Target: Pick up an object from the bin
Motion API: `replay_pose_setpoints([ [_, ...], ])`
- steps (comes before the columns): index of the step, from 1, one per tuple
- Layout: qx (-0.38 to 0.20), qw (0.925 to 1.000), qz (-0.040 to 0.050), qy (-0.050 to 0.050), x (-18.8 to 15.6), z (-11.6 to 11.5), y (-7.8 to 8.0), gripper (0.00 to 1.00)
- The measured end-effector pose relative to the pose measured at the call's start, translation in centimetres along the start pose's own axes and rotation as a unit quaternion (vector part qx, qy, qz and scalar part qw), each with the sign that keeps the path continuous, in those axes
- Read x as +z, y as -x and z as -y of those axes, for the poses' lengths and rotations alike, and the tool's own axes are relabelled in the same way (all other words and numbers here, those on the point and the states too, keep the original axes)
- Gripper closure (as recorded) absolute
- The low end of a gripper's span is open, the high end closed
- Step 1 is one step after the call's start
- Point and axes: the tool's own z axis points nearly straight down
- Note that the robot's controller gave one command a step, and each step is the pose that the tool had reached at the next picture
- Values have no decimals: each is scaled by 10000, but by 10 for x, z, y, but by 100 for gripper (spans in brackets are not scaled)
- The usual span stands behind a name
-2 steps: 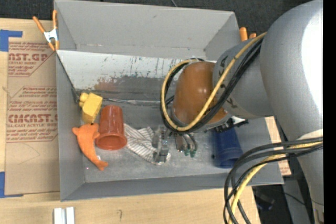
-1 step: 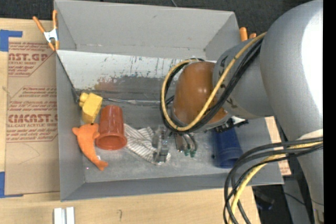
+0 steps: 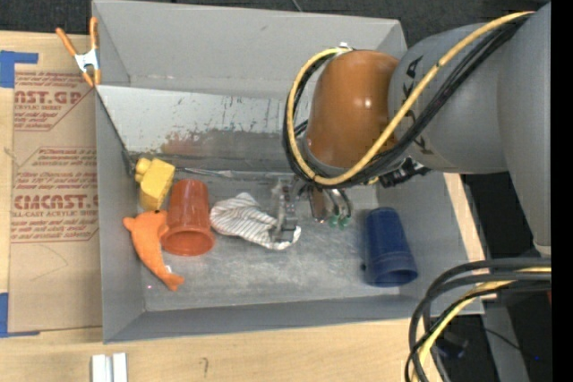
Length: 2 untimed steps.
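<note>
Bright even light, soft shadows, mild sheen on bin wall (image 3: 224, 40)

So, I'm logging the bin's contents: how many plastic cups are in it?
2. A red-orange plastic cup lies on its side at the left; a dark blue plastic cup lies on its side at the right. The arm may hide others.

I read red print on the cardboard sheet (image 3: 45, 192) left of the bin (image 3: 242, 40), repeated twice: a large word, approx. "CIACAST.G", cut off at the edge; under it, small caps "CELL-CAST ACRYLIC SHEET". Other small lines are illegible. The grey arm (image 3: 466, 94) has dark brand letters, partly behind cables (image 3: 430, 58), prob. "KUKA".
</note>
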Motion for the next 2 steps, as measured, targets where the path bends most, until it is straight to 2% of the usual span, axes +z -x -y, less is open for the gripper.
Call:
replay_pose_setpoints([
  [1, 0, 10000, 0, 0, 0, 0, 0, 100],
  [2, 3, 10000, 12, 4, -135, -16, -10, 100],
])
